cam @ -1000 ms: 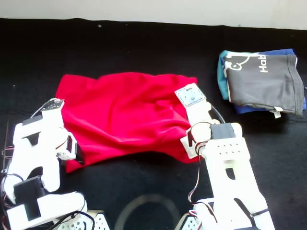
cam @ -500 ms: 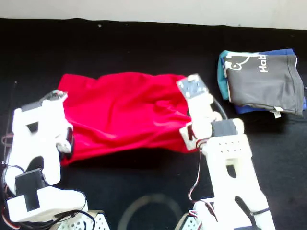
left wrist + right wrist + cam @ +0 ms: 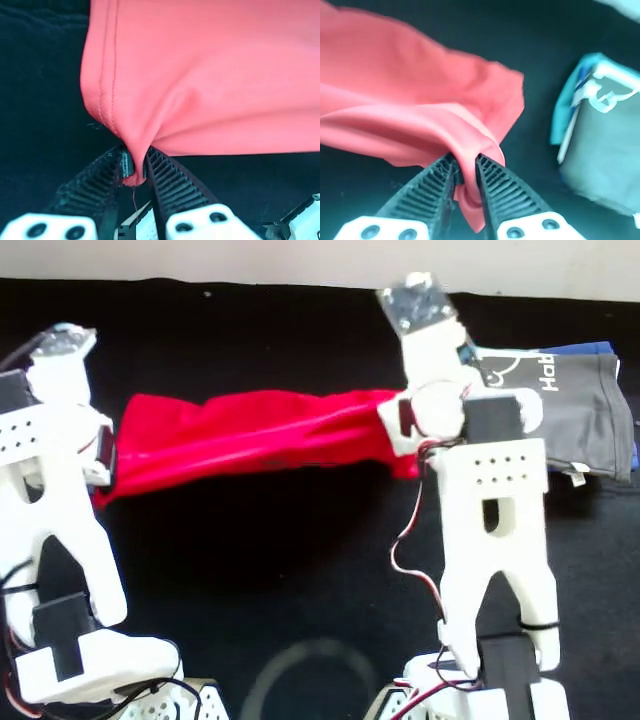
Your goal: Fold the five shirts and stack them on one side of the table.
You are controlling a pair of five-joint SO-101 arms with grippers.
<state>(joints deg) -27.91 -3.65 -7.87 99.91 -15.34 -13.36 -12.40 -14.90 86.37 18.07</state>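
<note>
A red shirt (image 3: 250, 435) hangs stretched between both grippers above the black table (image 3: 250, 570), gathered into a long band. My left gripper (image 3: 105, 455) is shut on its left end; the left wrist view shows the red shirt (image 3: 210, 75) pinched between the black ribbed fingers (image 3: 170, 185). At the other end, my right gripper (image 3: 395, 425) is shut on the cloth, and the right wrist view shows a fold of red shirt (image 3: 420, 130) clamped at the gripper (image 3: 465, 177). A stack of folded shirts (image 3: 560, 410), grey on top over blue and teal, lies at the right side.
The stack of folded shirts (image 3: 600, 130) lies close beside the right gripper. The table's far edge meets a pale wall (image 3: 300, 260). Arm bases and cables (image 3: 410, 540) stand along the near edge.
Both arms have risen and moved toward the far side, lifting the red shirt's near edge. The shirt went from spread flat to a narrow band stretched between the grippers.
</note>
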